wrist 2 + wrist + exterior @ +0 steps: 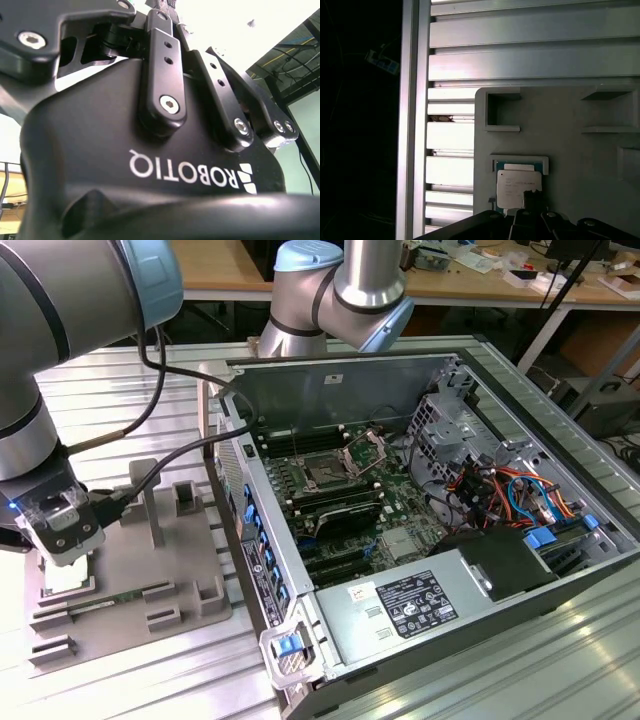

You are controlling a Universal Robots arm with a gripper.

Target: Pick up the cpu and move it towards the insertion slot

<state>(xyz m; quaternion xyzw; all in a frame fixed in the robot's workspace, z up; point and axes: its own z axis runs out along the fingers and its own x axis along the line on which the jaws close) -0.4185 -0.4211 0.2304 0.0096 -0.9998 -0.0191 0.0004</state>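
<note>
Poised with the gripper [65, 555] low over the cpu [518, 188], flat in a recess by the grey tray's [190, 575] edge; fully shut, cannot tell whether holding anything; well apart from the insertion slot [327, 472] inside the open case [330, 380].

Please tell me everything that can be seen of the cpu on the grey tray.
The cpu is a small flat square chip with a silvery-white metal top, faint print, and a blue-green rim along one edge. It lies flat in a walled pocket of the grey plastic tray, near an edge of that tray, which rests on a slatted metal table. The gripper hangs close over it, hiding one corner; contact cannot be told.
</note>
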